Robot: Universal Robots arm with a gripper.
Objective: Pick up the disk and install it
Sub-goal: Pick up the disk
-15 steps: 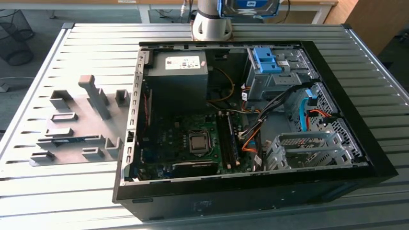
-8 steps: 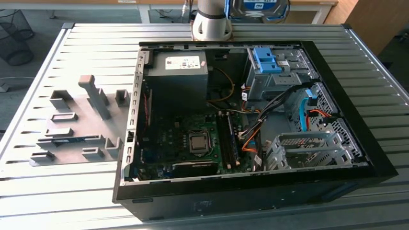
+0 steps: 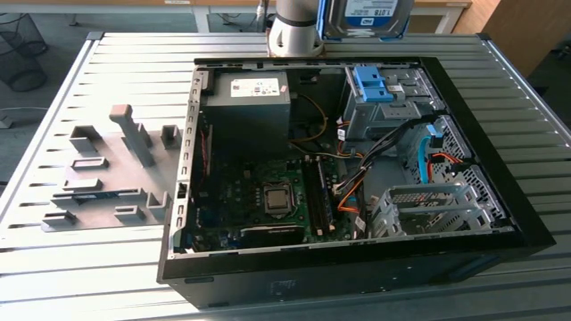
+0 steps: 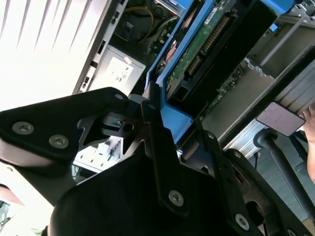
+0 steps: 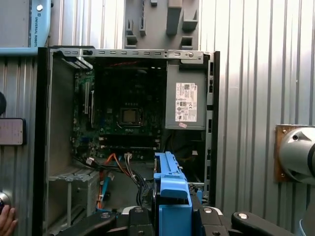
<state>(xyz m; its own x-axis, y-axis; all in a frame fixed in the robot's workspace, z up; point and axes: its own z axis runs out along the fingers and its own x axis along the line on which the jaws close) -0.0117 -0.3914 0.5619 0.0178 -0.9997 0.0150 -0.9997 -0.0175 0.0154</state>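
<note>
In the exterior view you have the disk held up above the far rim of the open computer case, just beside the arm; inside the case the blue bracket tops the drive bay. In the second wrist view your gripper is clamped on the disk's blue caddy, circuit-board side showing, with the case interior behind it. In the first wrist view the disk stands edge-on over the case's drive-bay end, seemingly clear of it, black fingers pressed against both sides
</note>
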